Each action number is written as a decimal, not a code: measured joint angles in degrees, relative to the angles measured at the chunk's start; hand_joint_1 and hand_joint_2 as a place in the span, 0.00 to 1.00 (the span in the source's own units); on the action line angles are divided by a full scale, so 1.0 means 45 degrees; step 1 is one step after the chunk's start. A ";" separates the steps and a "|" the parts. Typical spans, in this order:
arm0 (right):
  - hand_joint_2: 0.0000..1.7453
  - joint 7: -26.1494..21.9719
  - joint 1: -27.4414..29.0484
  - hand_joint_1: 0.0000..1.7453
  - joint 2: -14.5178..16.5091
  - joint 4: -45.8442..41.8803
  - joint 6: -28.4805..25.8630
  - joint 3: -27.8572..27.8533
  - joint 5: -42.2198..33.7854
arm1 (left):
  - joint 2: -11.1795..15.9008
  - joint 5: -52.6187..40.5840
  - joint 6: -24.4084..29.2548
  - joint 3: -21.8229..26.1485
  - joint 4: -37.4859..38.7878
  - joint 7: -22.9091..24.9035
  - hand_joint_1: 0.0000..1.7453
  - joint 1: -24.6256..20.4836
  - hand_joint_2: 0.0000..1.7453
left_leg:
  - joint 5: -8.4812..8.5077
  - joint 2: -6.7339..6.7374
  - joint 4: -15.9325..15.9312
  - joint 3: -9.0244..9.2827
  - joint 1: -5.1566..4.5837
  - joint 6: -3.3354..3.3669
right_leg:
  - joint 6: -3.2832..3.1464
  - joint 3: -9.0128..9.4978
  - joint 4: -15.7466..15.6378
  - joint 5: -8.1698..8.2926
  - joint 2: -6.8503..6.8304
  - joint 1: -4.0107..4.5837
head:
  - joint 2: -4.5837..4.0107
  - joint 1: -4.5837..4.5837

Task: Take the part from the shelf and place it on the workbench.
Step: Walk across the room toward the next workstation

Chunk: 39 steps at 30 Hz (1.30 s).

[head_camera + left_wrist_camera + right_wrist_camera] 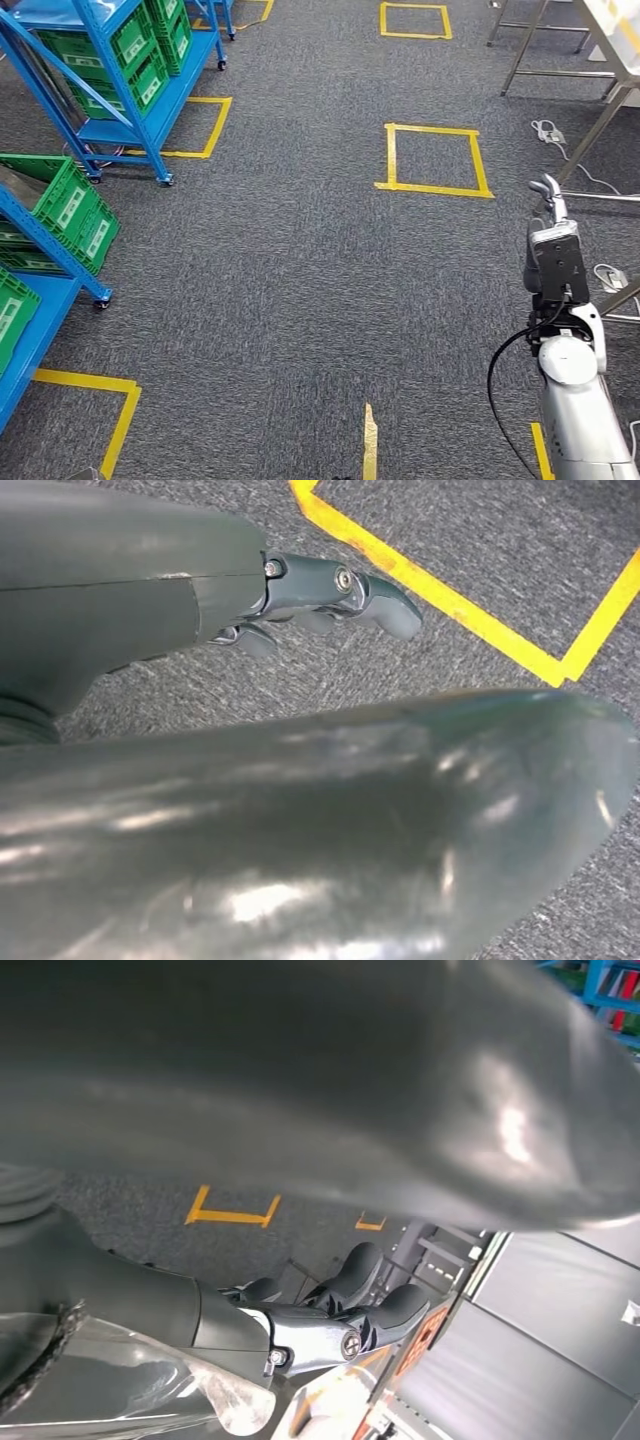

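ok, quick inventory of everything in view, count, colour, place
Shelf racks: three, blue, on castors, along the left.
Crates: several, green with white labels, on the racks.
Floor tape squares: several, yellow, on the grey carpet.
Metal table frames: silver legs, upper right.
Cables and plugs: white, on the floor by the table legs.
Clear bagged item: one, held at the right hand; contents unclear.
Left hand: dark fingers, hanging above the carpet, holding nothing.
Right hand: dark fingers, grips the bagged item.
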 joint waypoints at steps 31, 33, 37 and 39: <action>0.00 0.0068 0.0012 0.00 -0.0015 -0.0053 0.0086 -0.0047 0.0021 | -0.0084 -0.0096 -0.0180 -0.0005 0.0000 -0.0112 0.00 0.0041 0.00 | -0.0524 -0.0003 -0.0013 0.0533 0.0017 0.0007 | 0.0011 -0.0297 -0.0284 0.0606 -0.0001 0.0011 | -0.0002 0.0011; 0.00 0.0074 0.0000 0.00 -0.0015 -0.0056 0.0092 -0.0058 0.0021 | -0.0084 -0.0097 -0.0179 -0.0005 0.0000 -0.0114 0.00 0.0031 0.00 | -0.0686 -0.0023 0.0030 0.0653 -0.0023 -0.0115 | -0.0065 0.0410 -0.1608 0.1036 0.0001 0.0030 | -0.0002 0.0017; 0.00 0.0073 0.0031 0.00 -0.0018 -0.0078 0.0119 -0.0073 0.0028 | -0.0080 -0.0097 -0.0176 -0.0005 0.0000 -0.0119 0.00 0.0028 0.00 | -0.0879 -0.0010 0.0096 0.0698 -0.0058 -0.0328 | -0.0362 0.0711 -0.1968 0.0797 0.0055 0.0037 | -0.0001 -0.0007; 0.00 0.0069 0.0007 0.00 -0.0019 -0.0103 0.0144 -0.0073 0.0034 | -0.0080 -0.0107 -0.0177 -0.0005 0.0000 -0.0125 0.00 0.0007 0.00 | -0.1271 0.0002 0.0867 0.0388 -0.0033 -0.0465 | -0.0516 0.0894 -0.2016 0.0687 0.0031 -0.0002 | -0.0001 -0.0046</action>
